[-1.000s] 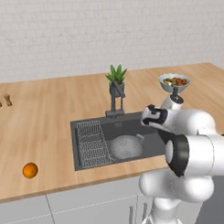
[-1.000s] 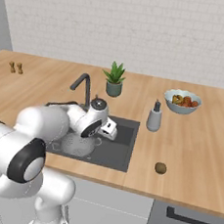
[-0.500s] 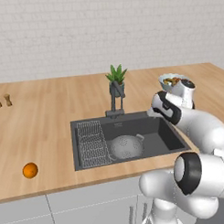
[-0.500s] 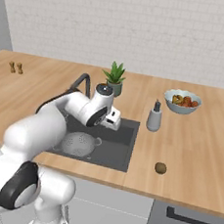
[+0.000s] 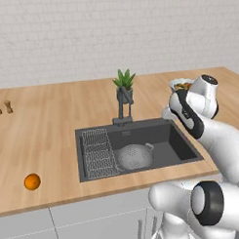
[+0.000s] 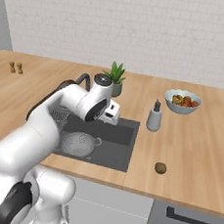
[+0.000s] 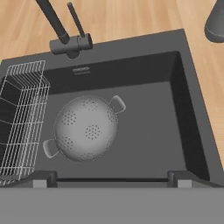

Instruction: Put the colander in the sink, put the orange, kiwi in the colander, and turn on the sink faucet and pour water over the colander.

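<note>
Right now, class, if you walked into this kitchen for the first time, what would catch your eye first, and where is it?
The big white robot arm bends over the dark sink, its gripper open above the basin. In the sink lies the grey colander, beside a wire rack. The bright orange sits alone on the wooden counter left of the sink, and the kiwi to its right.

Both base views look forward and down, from left and right, sharing the sink (image 5: 137,145). The hand view looks closely down into it.
</note>
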Available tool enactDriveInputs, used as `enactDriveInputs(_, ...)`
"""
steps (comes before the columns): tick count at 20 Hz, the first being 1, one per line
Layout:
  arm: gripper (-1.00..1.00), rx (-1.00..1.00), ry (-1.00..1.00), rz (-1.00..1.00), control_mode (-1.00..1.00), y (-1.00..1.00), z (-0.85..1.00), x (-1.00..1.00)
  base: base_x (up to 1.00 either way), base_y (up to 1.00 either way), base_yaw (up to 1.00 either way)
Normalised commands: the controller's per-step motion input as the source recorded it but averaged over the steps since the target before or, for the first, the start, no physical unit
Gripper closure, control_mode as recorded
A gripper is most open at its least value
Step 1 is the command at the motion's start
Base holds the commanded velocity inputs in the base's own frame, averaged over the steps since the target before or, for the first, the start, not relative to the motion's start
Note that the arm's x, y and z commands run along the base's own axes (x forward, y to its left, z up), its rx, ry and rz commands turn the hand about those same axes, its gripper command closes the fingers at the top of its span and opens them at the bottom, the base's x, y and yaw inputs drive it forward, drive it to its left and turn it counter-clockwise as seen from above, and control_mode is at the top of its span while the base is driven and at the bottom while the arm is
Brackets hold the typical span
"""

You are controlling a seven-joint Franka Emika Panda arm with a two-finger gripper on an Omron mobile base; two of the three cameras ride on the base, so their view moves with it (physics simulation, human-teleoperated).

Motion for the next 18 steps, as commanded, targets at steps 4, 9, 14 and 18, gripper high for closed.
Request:
enactDriveInputs(4, -1.0, -0.02, -0.07, 0.0, -1.0, 0.0, 0.03, -0.43, 0.0, 0.0, 0.0)
enactDriveInputs(9, -1.0, -0.01, -0.13, 0.0, -1.0, 0.0, 0.0, -0.44, 0.0, 0.0, 0.0)
enactDriveInputs(14, -1.0, 0.0, -0.06, 0.0, -1.0, 0.0, 0.0, -0.37, 0.0, 0.0, 0.0)
enactDriveInputs(18, -1.0, 0.0, 0.0, 0.0, -1.0, -0.19, 0.0, -0.38, 0.0, 0.0, 0.0)
